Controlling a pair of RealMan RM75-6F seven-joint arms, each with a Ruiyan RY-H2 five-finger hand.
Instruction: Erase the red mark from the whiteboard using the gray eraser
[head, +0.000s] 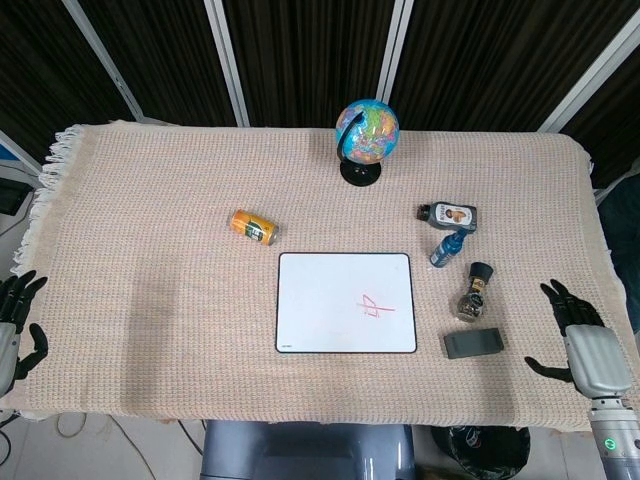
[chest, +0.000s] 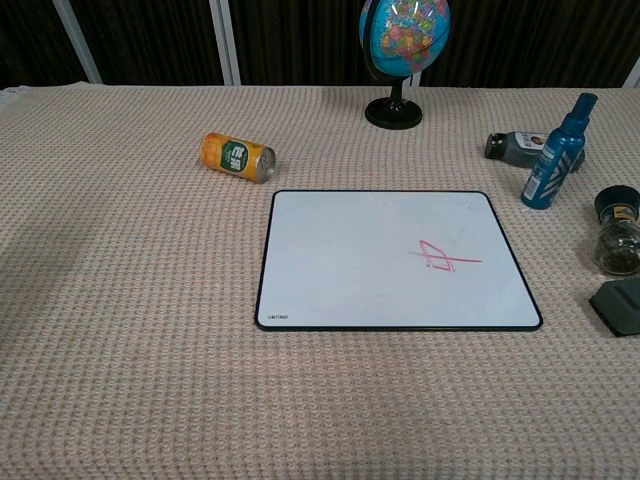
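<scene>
A white whiteboard (head: 330, 300) (chest: 370, 255) with a black rim lies flat near the table's front middle. A red mark (head: 373, 309) (chest: 440, 257) is scribbled on its right half. The gray eraser (head: 473, 343) (chest: 618, 304) lies on the cloth just right of the board, cut off at the chest view's right edge. My right hand (head: 582, 342) hovers open at the table's right front edge, a short way right of the eraser and apart from it. My left hand (head: 14, 328) is open beyond the left front edge, holding nothing. Neither hand shows in the chest view.
Behind the eraser stand a pepper grinder (head: 475, 290) (chest: 618, 232), a blue spray bottle (head: 447, 246) (chest: 556, 156) and a lying dark bottle (head: 449, 214) (chest: 517, 148). A globe (head: 365, 140) (chest: 402, 45) stands at the back. An orange can (head: 254, 227) (chest: 237, 156) lies left of the board.
</scene>
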